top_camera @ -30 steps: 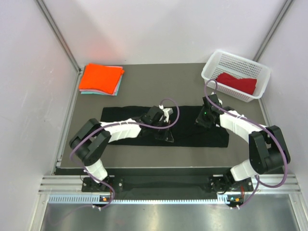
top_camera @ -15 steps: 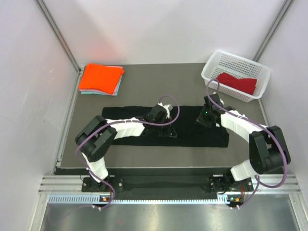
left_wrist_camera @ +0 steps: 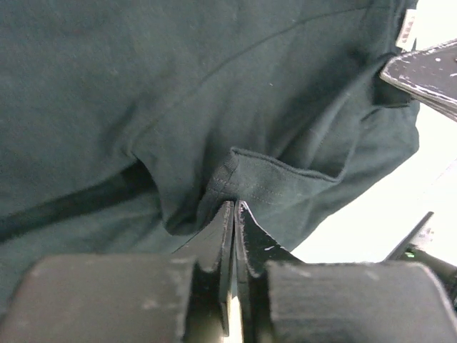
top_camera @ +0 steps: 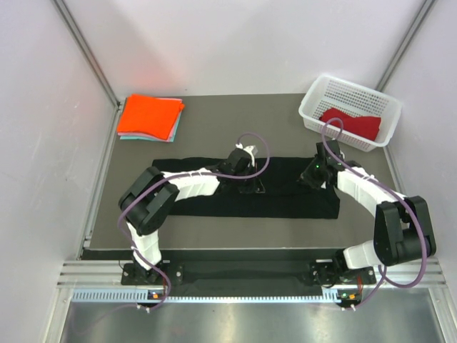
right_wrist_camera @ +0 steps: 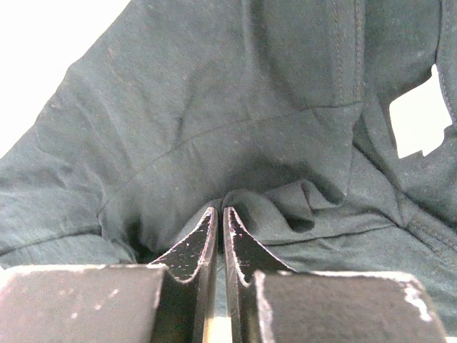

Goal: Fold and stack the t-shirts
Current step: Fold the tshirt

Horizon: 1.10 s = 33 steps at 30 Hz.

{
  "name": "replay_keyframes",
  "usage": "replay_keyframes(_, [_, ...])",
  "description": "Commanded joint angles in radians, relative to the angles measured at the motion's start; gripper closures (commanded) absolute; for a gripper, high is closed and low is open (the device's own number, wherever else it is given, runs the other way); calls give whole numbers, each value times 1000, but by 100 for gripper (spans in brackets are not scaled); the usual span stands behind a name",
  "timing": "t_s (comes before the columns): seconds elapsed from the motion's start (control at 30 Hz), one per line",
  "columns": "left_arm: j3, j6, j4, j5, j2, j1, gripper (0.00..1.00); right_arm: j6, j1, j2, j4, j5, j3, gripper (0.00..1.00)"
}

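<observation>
A large black t-shirt (top_camera: 285,204) lies as a long folded strip across the middle of the table. My left gripper (top_camera: 250,186) is down on its middle, jaws shut on a pinched fold of the black cloth (left_wrist_camera: 178,93) at the tips (left_wrist_camera: 234,204). My right gripper (top_camera: 314,179) is down on the strip's right part, shut on a bunched fold (right_wrist_camera: 235,107) at its tips (right_wrist_camera: 220,209). An orange t-shirt (top_camera: 148,116) lies folded on a pale teal one (top_camera: 172,131) at the back left. A dark red t-shirt (top_camera: 353,123) sits in the basket.
The white mesh basket (top_camera: 314,96) stands at the back right corner. Purple cables loop above both wrists. White walls with metal posts close in the table at the left, right and back.
The left gripper has moved toward the back of the table with the pinched black cloth; the raised flap under the left gripper has come down flatter onto the strip.
</observation>
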Motion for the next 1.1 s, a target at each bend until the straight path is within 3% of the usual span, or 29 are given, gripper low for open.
replay_keyframes(0.0, [64,63,4,-20,6,5,91,25,-22,-11,47,-46,-6,94])
replay_keyframes(0.23, [74,108,-39,-63,13,17,84,45,-51,12,91,-97,14,85])
replay_keyframes(0.37, [80,115,-39,-60,22,22,80,50,-63,26,90,-97,40,84])
replay_keyframes(0.47, [83,148,-67,-47,17,22,73,63,-85,44,104,-114,34,85])
replay_keyframes(0.67, [109,253,-81,25,2,37,62,63,-91,57,119,-125,17,87])
replay_keyframes(1.07, [126,321,-52,228,37,94,57,59,-94,69,128,-137,18,87])
